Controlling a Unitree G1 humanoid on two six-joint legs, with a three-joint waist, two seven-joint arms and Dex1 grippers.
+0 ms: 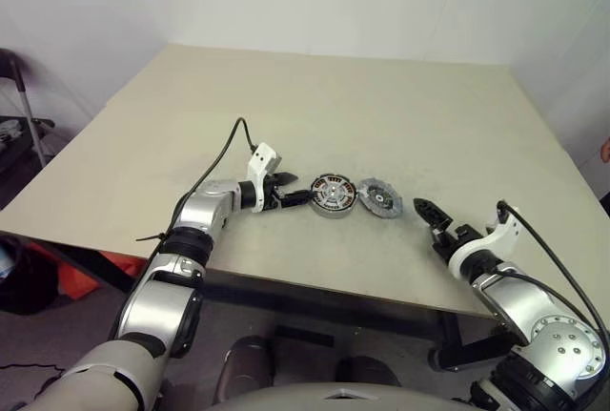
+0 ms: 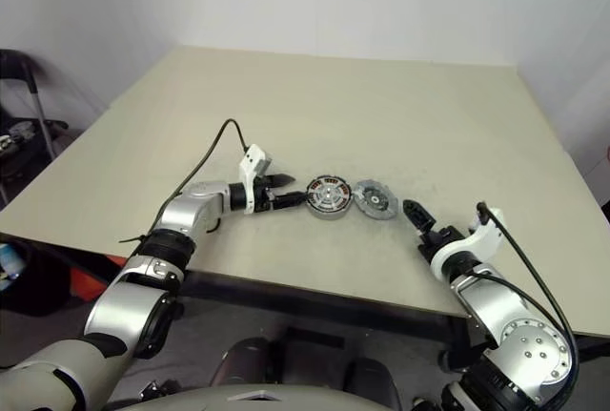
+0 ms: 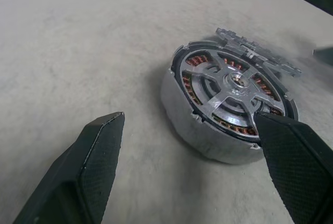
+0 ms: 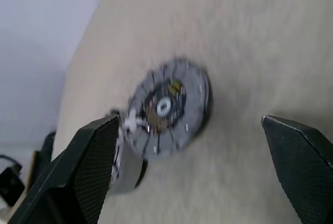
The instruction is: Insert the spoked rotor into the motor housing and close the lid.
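Note:
The motor housing [image 1: 332, 195] stands on the table near its front edge, a round silver can with copper coils showing between silver arms around a hub [image 3: 237, 81]. The lid, a grey toothed disc, rests against the housing's right side, tilted. My left gripper [image 1: 297, 192] is open just left of the housing, and one finger [image 3: 291, 156] overlaps its rim in the left wrist view. My right gripper [image 1: 429, 209] is open a short way to the right of the lid [image 4: 166, 107], holding nothing. The spoked rotor is in the housing.
The beige table [image 1: 315, 96] stretches far behind the parts. Its front edge [image 1: 286, 282] runs just below both grippers. A dark chair [image 1: 19, 115] stands off the table's left side, with red material [image 1: 105, 263] below the left corner.

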